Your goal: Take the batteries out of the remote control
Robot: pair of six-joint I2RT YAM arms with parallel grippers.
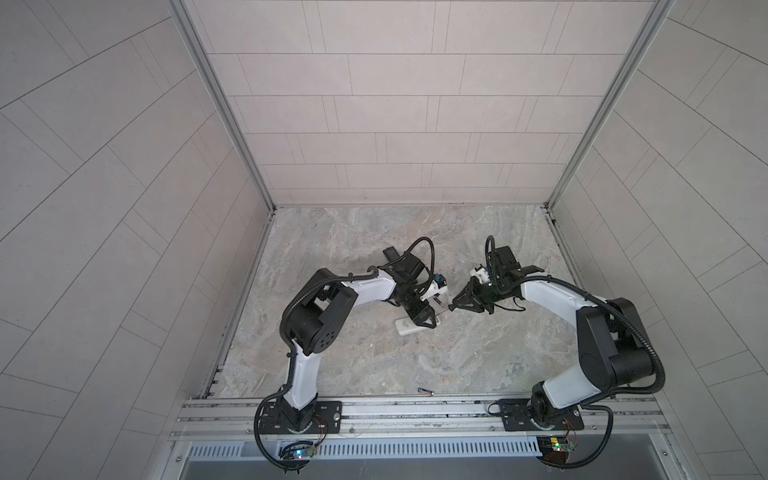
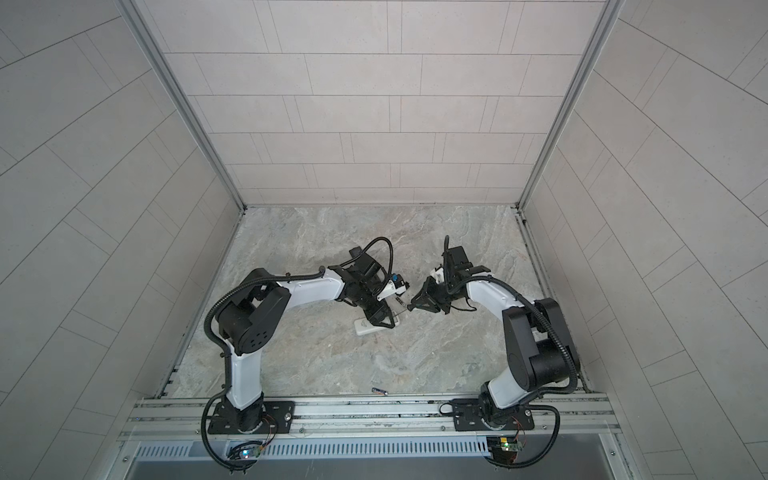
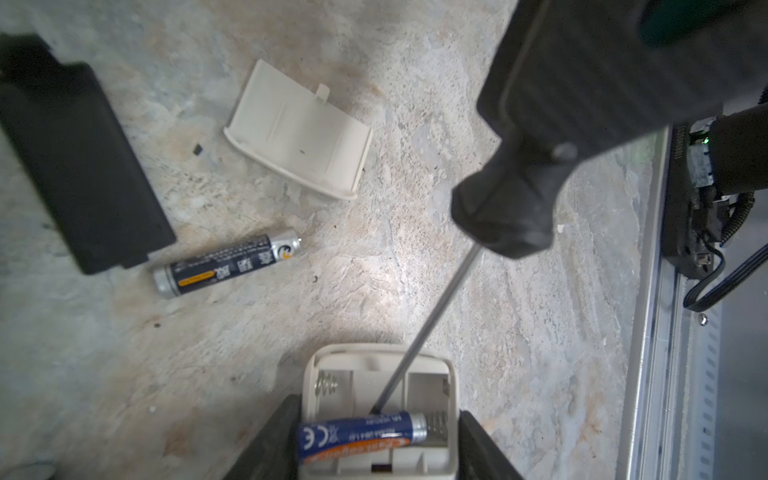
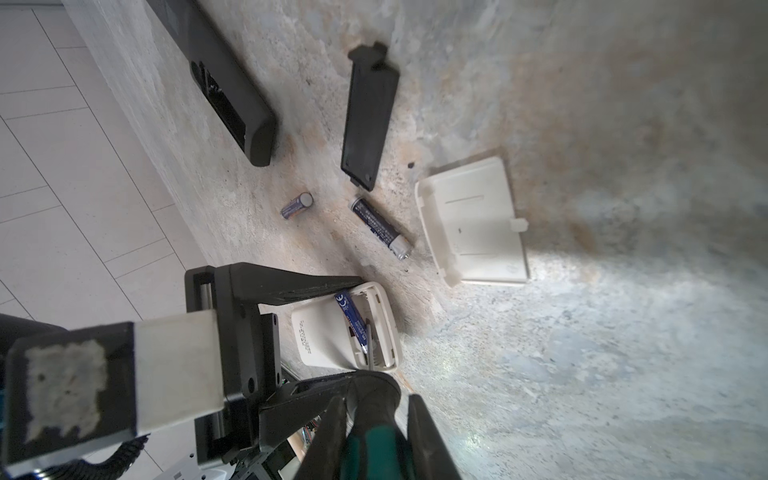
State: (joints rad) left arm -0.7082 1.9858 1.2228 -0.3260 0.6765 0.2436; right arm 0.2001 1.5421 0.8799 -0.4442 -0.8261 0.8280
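Blue glossy cylindrical battery point(image 3: 361, 436) in boxy cream plastic remote point(image 3: 353, 351)

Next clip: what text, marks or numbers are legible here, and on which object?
"CE": blue battery in the white remote.
That battery's orange band: lettering blurred, unreadable.
Loose battery: fine print too small to read.
White remote's printed label: too small to read.

Marbled tabletop point(image 1: 374, 357): loose batteries point(image 3: 226, 266), two covers point(image 3: 299, 129), black remote point(image 4: 226, 83)
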